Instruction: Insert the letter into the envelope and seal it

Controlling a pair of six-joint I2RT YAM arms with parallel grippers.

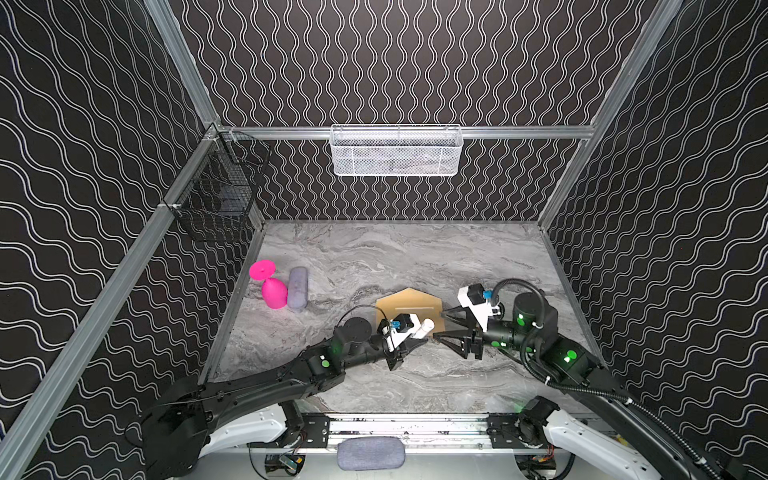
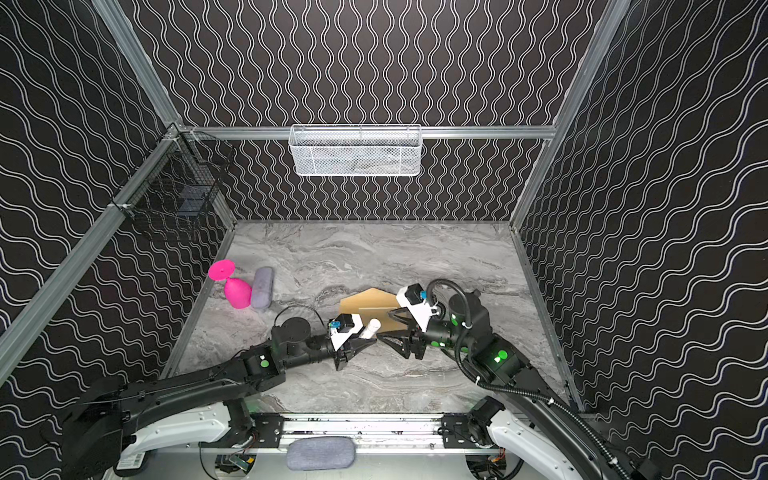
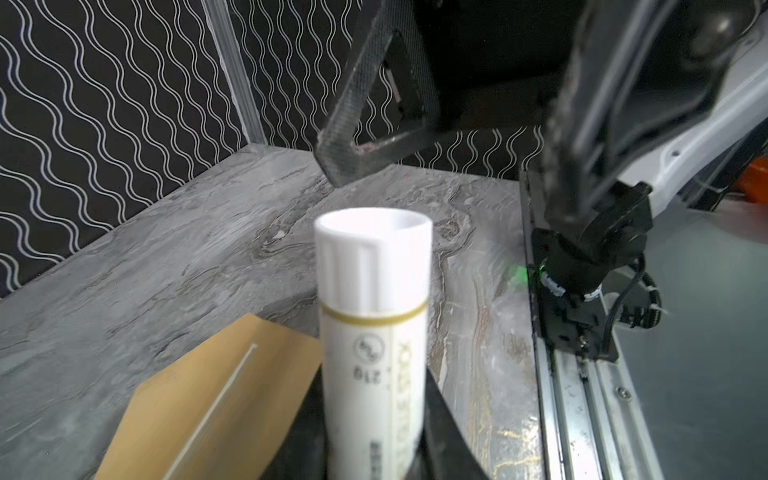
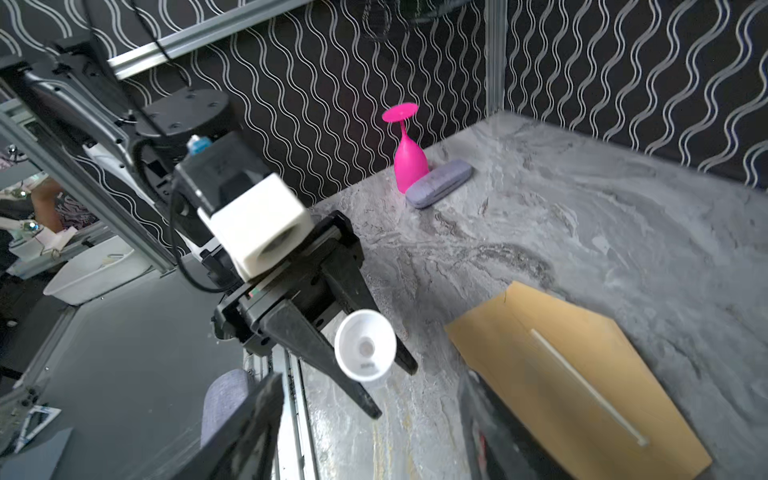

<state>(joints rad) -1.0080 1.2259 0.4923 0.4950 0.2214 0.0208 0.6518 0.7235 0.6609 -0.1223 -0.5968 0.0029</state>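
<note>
1. While poised lower centre in both top views, pinches a glue stick [image 1: 426,325] in the left gripper [image 1: 419,336] by the flat, flap-open envelope [image 1: 399,301], likely for sealing; spreads the right gripper [image 1: 438,323] wide, empty.
2. From the left wrist, shows jaws tight on the tube.
3. From the right wrist, shows a pale strip [image 4: 588,386] lower right, perhaps the tucked-in letter.

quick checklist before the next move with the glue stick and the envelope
1. Grip: ok, left gripper shut on the glue stick.
2. Spare arm: ok, right gripper open, holding nothing.
3. Lie of the envelope: ok, flat on the table, flap open.
4. Is the letter inside: cannot tell; only a pale strip shows on the envelope.
5. Cap off the glue stick: cannot tell.
6. Clutter: ok, pink glass and grey case sit near the left wall, apart from the envelope.
</note>
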